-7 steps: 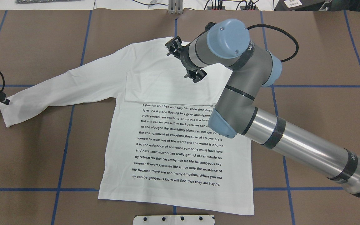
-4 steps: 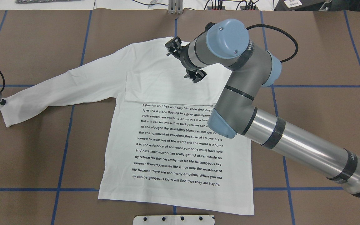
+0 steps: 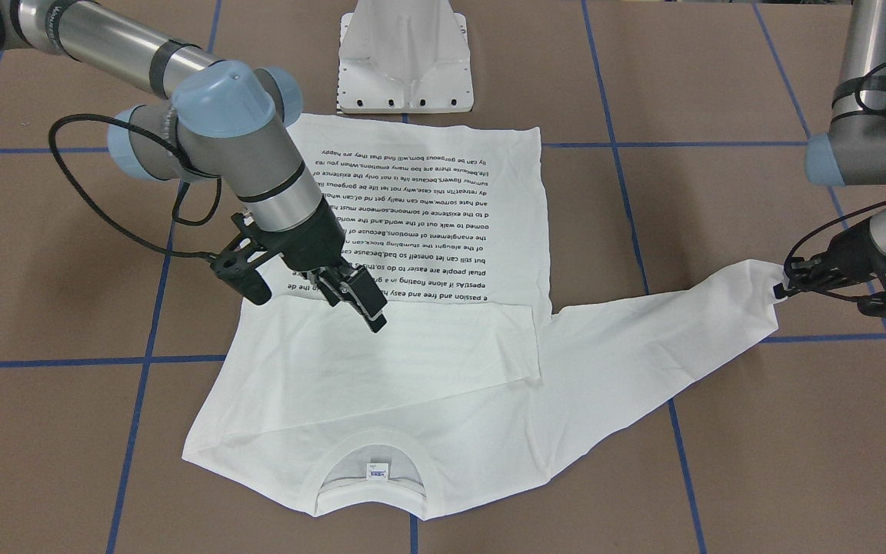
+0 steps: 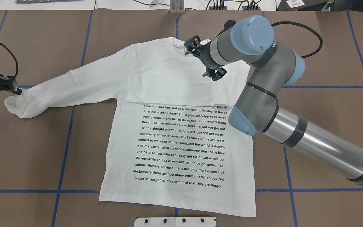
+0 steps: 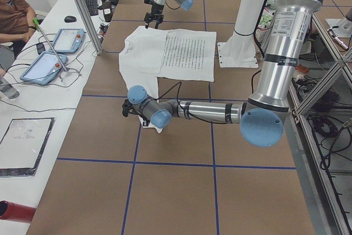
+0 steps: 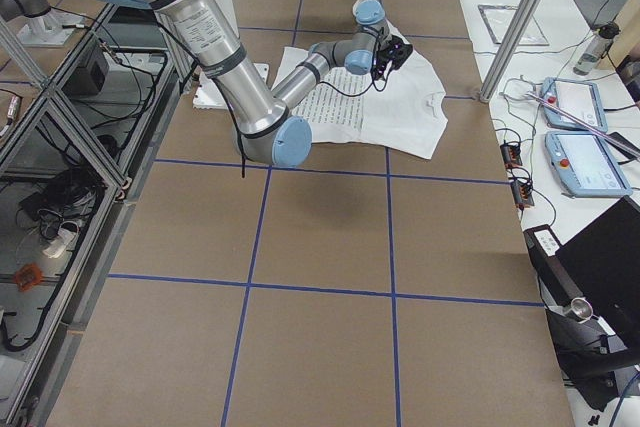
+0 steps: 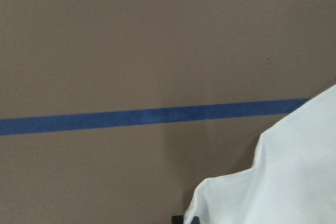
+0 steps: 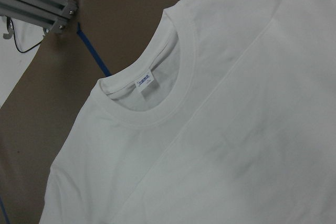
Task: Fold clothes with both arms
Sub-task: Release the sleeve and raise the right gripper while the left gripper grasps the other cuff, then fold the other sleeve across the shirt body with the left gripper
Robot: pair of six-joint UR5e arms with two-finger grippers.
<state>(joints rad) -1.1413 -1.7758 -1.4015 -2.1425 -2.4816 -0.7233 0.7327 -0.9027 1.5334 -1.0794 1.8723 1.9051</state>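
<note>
T-shirt (image 4: 156, 82) cuff pinched (left end effector (image 4: 16, 90)).

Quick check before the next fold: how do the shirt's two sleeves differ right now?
The outstretched sleeve runs sideways off the body onto bare table; the folded sleeve lies across the chest, between collar and black text. The left gripper pinches the outstretched sleeve's cuff; nothing grips the folded sleeve. Both are plain white.

The T-shirt (image 4: 118, 164) lies on the tabletop (image 4: 27, 157), collar (image 3: 370, 441) far from me. One sleeve (image 4: 74, 85) runs left into my left pincer (image 4: 15, 90), and my right pincer (image 3: 372, 314) is over the chest.
</note>
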